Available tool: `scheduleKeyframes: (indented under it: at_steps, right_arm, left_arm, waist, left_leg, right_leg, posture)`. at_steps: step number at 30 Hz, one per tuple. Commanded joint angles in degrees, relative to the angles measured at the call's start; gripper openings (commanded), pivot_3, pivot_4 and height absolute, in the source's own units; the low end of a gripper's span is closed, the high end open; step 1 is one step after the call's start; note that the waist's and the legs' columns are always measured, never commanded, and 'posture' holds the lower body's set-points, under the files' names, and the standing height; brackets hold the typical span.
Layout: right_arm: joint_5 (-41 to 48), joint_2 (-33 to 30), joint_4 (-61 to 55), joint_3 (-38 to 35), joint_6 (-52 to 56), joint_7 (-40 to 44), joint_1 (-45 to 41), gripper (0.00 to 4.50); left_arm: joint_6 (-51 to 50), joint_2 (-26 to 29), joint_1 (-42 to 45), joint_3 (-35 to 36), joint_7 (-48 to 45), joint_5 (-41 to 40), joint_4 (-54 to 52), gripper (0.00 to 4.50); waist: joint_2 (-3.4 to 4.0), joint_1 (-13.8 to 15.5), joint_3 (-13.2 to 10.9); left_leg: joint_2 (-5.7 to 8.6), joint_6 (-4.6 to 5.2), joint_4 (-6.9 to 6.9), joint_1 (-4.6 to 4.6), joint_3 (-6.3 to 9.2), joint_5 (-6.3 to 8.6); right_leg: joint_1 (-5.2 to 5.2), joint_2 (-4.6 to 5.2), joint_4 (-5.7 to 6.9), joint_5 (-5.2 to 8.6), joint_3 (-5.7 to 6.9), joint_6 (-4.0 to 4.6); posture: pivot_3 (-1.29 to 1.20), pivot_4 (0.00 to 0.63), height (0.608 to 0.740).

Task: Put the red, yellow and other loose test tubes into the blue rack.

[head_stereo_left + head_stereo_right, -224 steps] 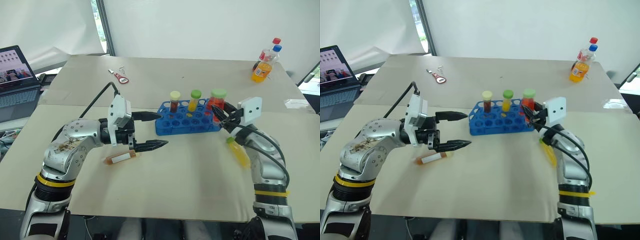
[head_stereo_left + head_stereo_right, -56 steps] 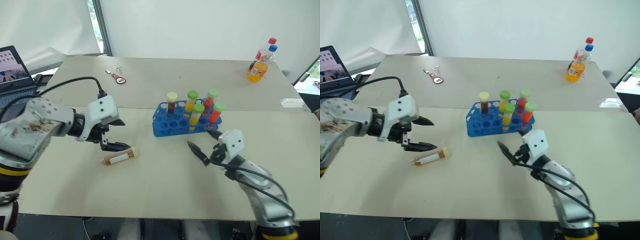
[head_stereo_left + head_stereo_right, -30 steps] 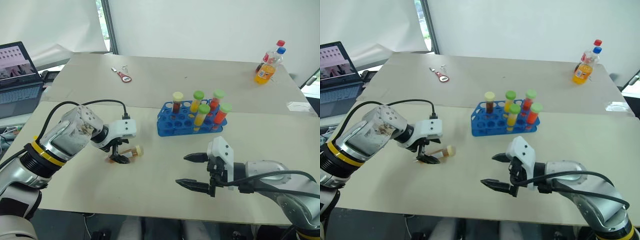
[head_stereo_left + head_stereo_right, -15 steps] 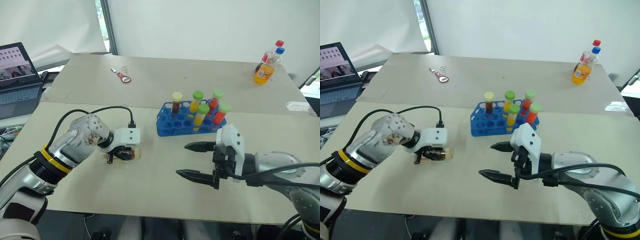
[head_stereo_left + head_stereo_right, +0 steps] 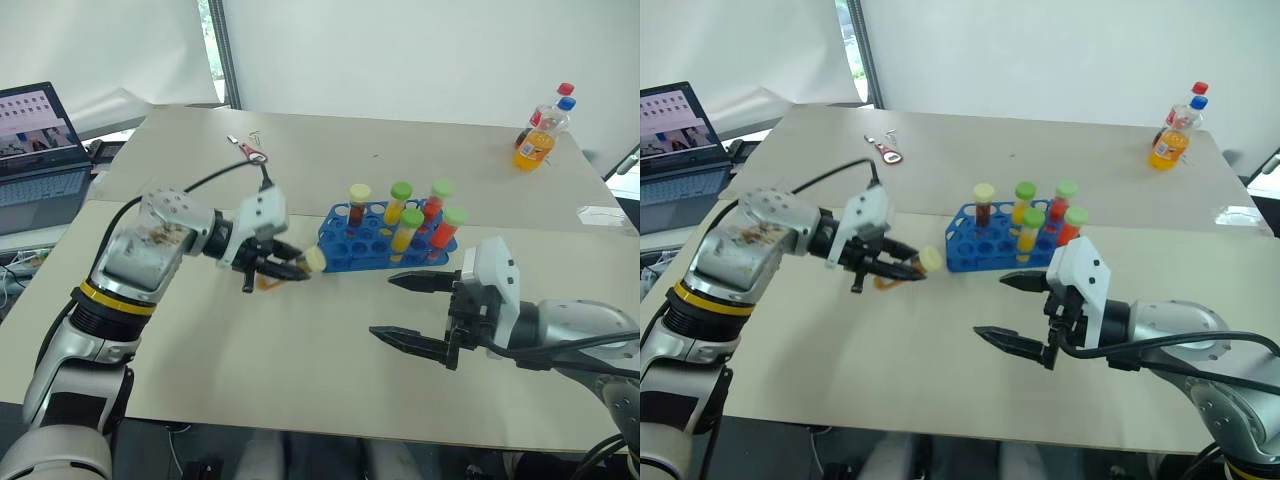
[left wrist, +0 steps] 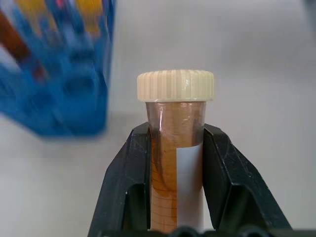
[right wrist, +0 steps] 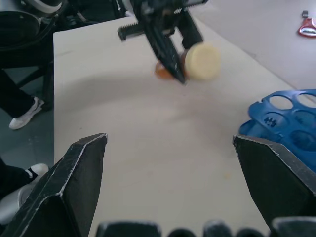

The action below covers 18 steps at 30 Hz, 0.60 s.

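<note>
Lifted off the table [image 5: 330, 350], brown tube [image 6: 177, 163] sits clamped in left gripper [image 5: 288, 268]; right gripper [image 5: 410, 312] gapes empty. Lying sideways, it could jam against the rack [image 5: 375, 250].

Brown tube [image 6: 176, 163] in L pincer [image 6: 176, 148]

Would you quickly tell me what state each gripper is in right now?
Left gripper: closed on the brown test tube, lifted off the table.
Right gripper: open, holding nothing.

The left pincer [image 5: 283, 266] has lifted the brown tube [image 6: 176, 163] off the table.
</note>
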State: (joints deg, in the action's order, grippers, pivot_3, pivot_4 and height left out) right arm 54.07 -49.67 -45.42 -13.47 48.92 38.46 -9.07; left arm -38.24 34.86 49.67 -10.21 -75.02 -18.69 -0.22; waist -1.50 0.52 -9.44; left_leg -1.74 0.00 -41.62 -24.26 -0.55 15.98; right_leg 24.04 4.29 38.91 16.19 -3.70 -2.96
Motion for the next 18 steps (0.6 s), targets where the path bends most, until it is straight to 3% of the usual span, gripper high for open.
scheduleKeyframes:
  at_steps: [1,11,18]
  right_arm:
    - [2.2,-1.8,-0.6,-4.7,0.4,-1.6,0.5,4.5]
    - [9.4,-4.6,-1.2,-10.2,5.9,-12.1,1.6,4.5]
    - [11.2,-6.0,-4.2,-12.2,7.3,-18.4,5.8,4.5]
  left_arm:
    - [2.2,-7.4,1.5,5.4,8.9,-3.2,3.8,0.89]
    - [21.2,-24.1,1.3,6.4,22.6,1.2,18.4,0.89]
    - [32.5,-29.2,4.5,6.0,25.0,4.6,31.3,0.89]
  waist:
    - [0.0,0.0,0.0]
    - [0.0,0.3,0.0]
    - [-0.01,0.2,0.0]
  left_leg:
    - [0.01,0.01,-0.01,0.01,0.0,0.01]
    - [0.08,0.01,-0.04,-0.01,0.03,0.01]
    - [0.12,0.03,-0.04,-0.06,0.02,0.01]
  right_leg:
    - [-0.02,0.01,0.02,0.0,0.0,0.0]
    - [-0.02,0.06,0.04,-0.01,-0.03,-0.01]
    - [0.01,0.07,0.01,-0.02,-0.03,-0.03]
  posture:
    - [0.0,0.15,0.715]
    - [0.0,0.15,0.715]
    - [0.0,0.15,0.715]
